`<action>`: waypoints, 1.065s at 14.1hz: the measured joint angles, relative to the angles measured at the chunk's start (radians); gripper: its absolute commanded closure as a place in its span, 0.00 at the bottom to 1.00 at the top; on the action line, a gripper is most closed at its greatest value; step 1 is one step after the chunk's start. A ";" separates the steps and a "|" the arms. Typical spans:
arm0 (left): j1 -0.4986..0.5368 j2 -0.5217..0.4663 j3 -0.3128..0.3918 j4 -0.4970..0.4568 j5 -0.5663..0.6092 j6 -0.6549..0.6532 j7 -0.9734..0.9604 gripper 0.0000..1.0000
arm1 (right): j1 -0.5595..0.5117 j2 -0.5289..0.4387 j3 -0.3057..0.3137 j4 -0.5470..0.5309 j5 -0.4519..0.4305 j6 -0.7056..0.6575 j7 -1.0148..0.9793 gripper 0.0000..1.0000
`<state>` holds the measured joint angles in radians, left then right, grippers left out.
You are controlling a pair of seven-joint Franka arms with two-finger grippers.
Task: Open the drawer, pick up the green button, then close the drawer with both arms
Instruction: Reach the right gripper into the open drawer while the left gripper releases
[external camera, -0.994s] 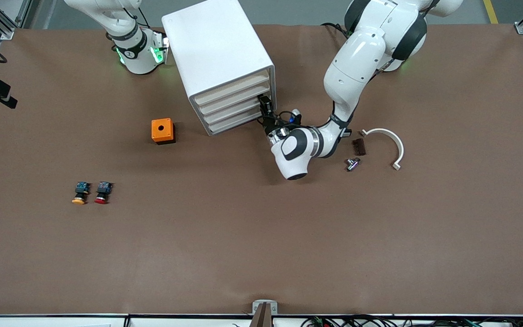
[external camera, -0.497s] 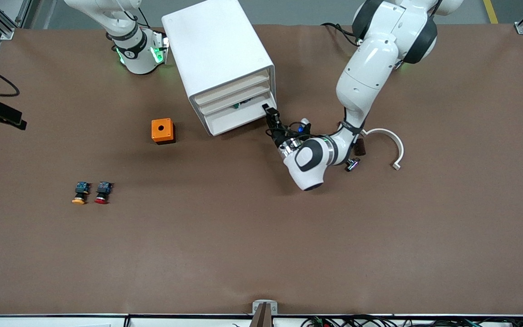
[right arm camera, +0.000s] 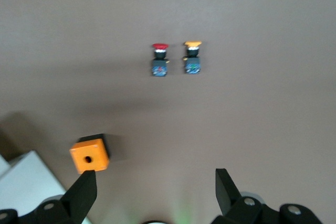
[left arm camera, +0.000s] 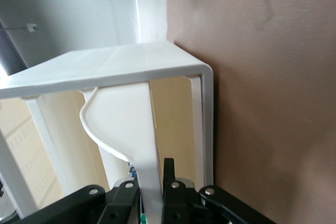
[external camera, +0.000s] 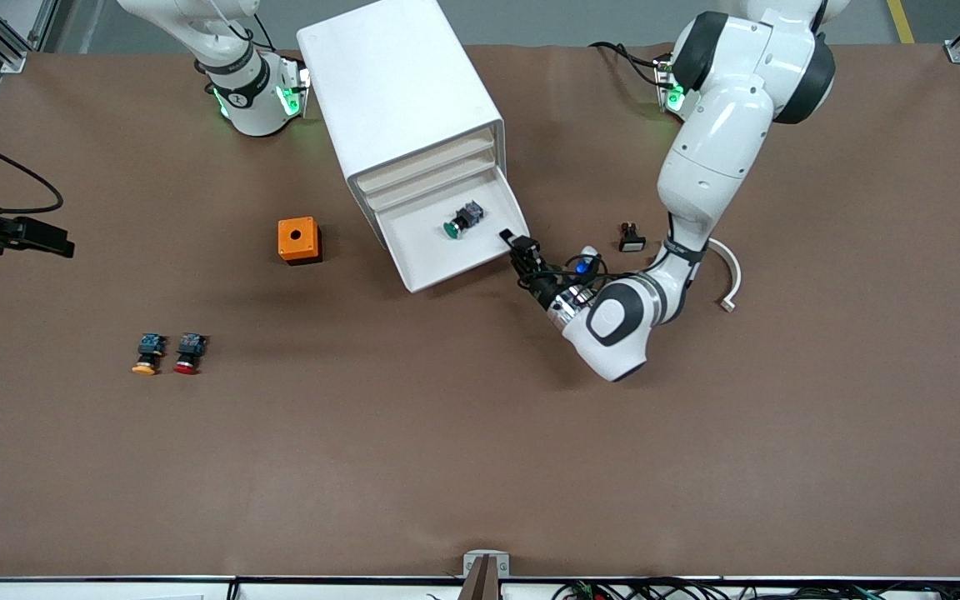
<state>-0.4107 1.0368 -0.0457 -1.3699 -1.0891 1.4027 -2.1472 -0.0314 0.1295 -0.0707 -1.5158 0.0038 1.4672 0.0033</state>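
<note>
The small green-capped push button (external camera: 457, 222) lies on the floor of the lowest shallow white drawer (external camera: 455, 248), which stands pulled well out of the white rounded box cabinet (external camera: 401, 100). The left arm's black two-finger gripper (external camera: 518, 247) pinches the drawer's front wall (left arm camera: 144, 145) at the corner toward the left arm's end. The right gripper (right arm camera: 152, 190) hangs wide apart above the table, over the orange square box (right arm camera: 90, 156), the red-capped button (right arm camera: 159, 60) and the yellow-capped button (right arm camera: 192, 57).

A brown bench (external camera: 447, 433) carries a white cabinet (external camera: 397, 92) whose lowest white drawer (external camera: 438, 250) holds a green-capped, black-and-blue button (external camera: 462, 220). Elsewhere lie an orange box (external camera: 298, 240), a yellow-capped button (external camera: 147, 352) and a red-capped button (external camera: 188, 352), both with black-and-blue bodies. The arms are white with black end effectors: left end effector (external camera: 522, 250), right end effector (right arm camera: 152, 195)
</note>
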 measured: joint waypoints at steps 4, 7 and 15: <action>0.034 0.000 0.000 0.018 0.000 0.022 0.001 0.29 | 0.069 -0.008 0.013 0.012 0.075 -0.037 0.304 0.00; 0.032 0.000 -0.001 0.020 0.000 0.024 0.001 0.00 | 0.194 -0.022 0.020 0.008 0.102 -0.044 0.528 0.00; 0.041 -0.016 0.031 0.054 0.000 0.033 0.149 0.00 | 0.561 -0.074 0.026 -0.189 0.143 0.219 1.076 0.00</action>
<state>-0.3698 1.0210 -0.0148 -1.3156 -1.0890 1.4359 -1.9981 0.5301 0.0556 -0.0445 -1.7046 0.1464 1.6865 1.0791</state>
